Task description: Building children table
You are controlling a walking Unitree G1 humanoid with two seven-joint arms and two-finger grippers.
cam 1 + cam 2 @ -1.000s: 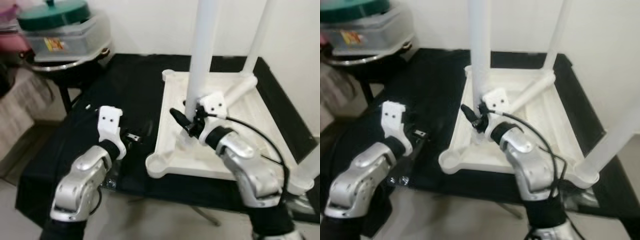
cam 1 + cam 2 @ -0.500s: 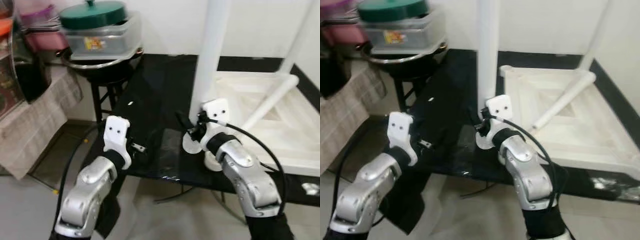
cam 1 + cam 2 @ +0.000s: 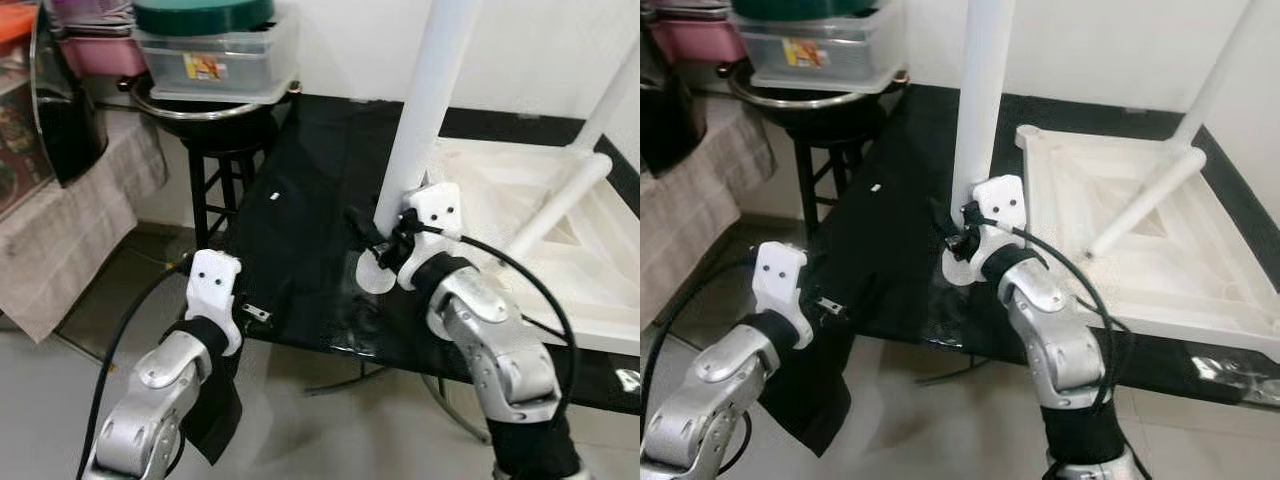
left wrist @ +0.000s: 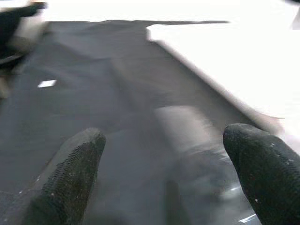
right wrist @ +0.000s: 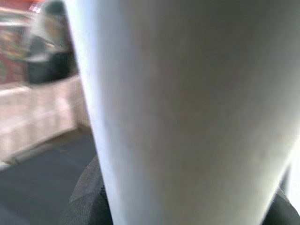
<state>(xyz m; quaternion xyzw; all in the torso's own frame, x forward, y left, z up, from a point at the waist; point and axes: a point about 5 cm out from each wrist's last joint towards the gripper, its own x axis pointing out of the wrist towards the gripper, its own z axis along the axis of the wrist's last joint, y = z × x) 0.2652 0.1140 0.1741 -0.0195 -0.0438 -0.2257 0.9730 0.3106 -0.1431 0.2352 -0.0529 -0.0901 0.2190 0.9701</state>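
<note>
The white table leg, a smooth round plastic tube, is held upright above the black counter, its base clamped in the right pincer. Right of it lies the upturned white tabletop. The left pincer hovers wide open over the counter's near left edge. Far left, a clear lidded tub sits in a metal bowl; its contents cannot be told.

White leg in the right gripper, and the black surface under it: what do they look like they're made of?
White leg: probably moulded plastic, smooth with a soft sheen and a flared round foot, matching the upturned tabletop; painted wood can't be ruled out. The right gripper is shut on it. Black surface: a creased cover, perhaps cloth or plastic sheet, showing reflections near its front edge, with black cloth hanging off that edge.
</note>
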